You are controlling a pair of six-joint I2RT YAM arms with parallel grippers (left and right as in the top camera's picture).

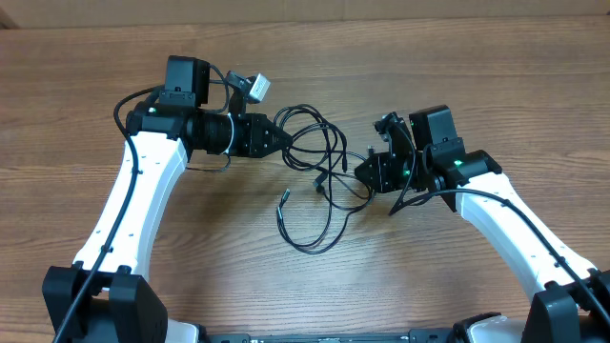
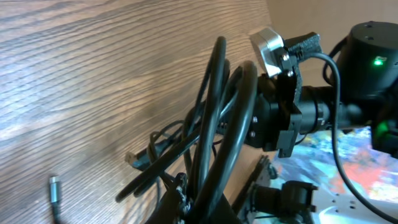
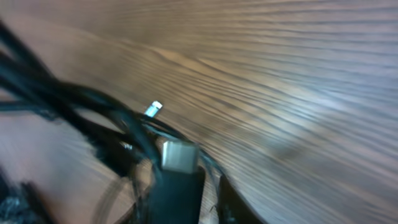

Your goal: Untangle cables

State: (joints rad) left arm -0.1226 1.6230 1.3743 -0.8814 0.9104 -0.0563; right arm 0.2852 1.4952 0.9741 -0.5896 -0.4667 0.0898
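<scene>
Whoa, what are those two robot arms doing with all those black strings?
Two robot arms are working on a tangle of thin black cables held up above the wooden table. The left gripper appears to pinch a loop at one side of the bunch. The right gripper is at the other side, but its camera is too blurry to show a grip. The cables cross over each other, so they are not untangled yet.
</scene>
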